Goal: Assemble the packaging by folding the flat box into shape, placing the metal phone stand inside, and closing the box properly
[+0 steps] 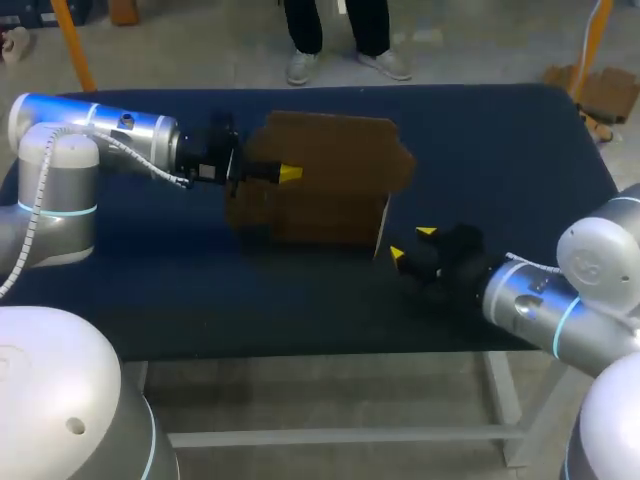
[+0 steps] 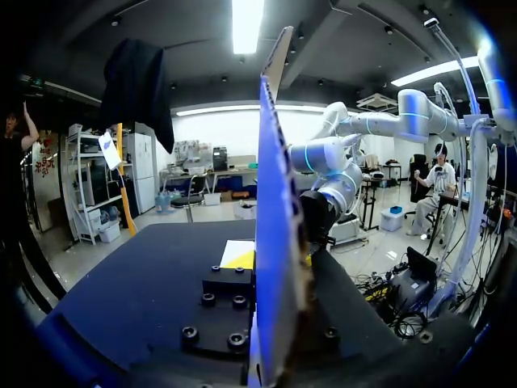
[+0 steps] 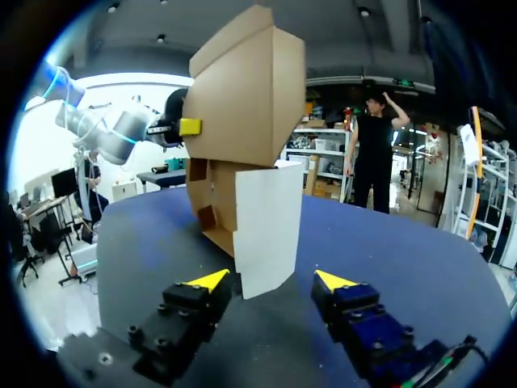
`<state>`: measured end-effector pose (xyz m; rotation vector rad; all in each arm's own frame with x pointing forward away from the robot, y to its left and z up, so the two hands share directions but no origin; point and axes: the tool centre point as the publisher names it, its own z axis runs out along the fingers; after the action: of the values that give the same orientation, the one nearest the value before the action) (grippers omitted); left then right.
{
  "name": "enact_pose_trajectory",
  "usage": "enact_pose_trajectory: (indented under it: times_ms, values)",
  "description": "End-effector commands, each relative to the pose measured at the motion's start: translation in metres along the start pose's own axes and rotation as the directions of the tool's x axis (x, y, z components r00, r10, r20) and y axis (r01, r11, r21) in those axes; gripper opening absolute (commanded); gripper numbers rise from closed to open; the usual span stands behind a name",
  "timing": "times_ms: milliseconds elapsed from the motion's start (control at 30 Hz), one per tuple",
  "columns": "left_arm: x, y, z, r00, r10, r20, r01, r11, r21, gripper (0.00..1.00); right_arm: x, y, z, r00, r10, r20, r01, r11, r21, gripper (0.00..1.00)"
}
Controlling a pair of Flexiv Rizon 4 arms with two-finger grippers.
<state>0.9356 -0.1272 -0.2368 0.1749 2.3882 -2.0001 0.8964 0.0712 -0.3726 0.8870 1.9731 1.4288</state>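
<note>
Head view is showing a partly folded cardboard box (image 1: 320, 180) standing on the dark blue table (image 1: 500, 150), a little left of the middle and toward the far side. Its brown panels are rising into a rough shell, and a white flap (image 1: 382, 228) is hanging off its near right corner.

The left gripper (image 1: 288, 174) is coming in from the left and is sitting at the box's left wall. One yellow tip is lying flat on the inner face of that wall. In the left wrist view the wall (image 2: 275, 242) is standing edge-on right beside the other fingertip and is hiding the first finger, so the gripper is appearing to pinch the panel.

The right gripper (image 1: 412, 244) is resting low over the table just near and right of the box. Its fingers are partly open and are holding nothing. In the right wrist view the white flap (image 3: 266, 234) is hanging just ahead of the gap between the two yellow tips, apart from both of them, with the brown box (image 3: 242, 105) towering behind it.
</note>
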Motion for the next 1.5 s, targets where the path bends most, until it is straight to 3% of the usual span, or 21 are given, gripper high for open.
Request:
enact_pose_trajectory:
  times_ms: [33,300,400,600,933,1167,1500]
  values:
    - [0.001,0.003,0.001,1.0,0.0,-0.001,0.0,1.0,0.0,0.0,-0.01,0.0,0.004,0.999,-0.003,-0.032,0.003,1.0,-0.009,0.68]
    - [0.001,0.003,0.001,1.0,0.0,-0.001,0.0,1.0,0.0,0.0,-0.018,0.005,0.024,0.997,-0.033,-0.063,0.032,0.999,-0.027,0.67]
    - [0.001,0.003,0.001,1.0,0.0,-0.001,0.0,1.0,0.0,0.0,-0.017,0.008,0.03,0.995,-0.057,-0.077,0.055,0.998,-0.034,0.61]
    - [0.001,0.003,0.001,1.0,0.0,-0.001,0.0,1.0,0.0,0.0,-0.017,0.01,0.039,0.994,-0.068,-0.089,0.065,0.997,-0.037,0.59]
    - [0.001,0.003,0.001,1.0,0.0,-0.001,0.0,1.0,0.0,0.0,-0.013,0.012,0.049,0.992,-0.063,-0.107,0.058,0.997,-0.051,0.69]
    - [0.001,0.003,0.001,1.0,0.0,-0.001,0.0,1.0,0.0,0.0,-0.009,0.016,0.06,0.993,-0.054,-0.107,0.047,0.997,-0.065,0.7]
    - [0.001,0.003,0.001,1.0,0.0,-0.001,0.0,1.0,0.0,0.0,-0.002,0.019,0.066,0.998,-0.024,-0.056,0.019,0.996,-0.084,0.76]
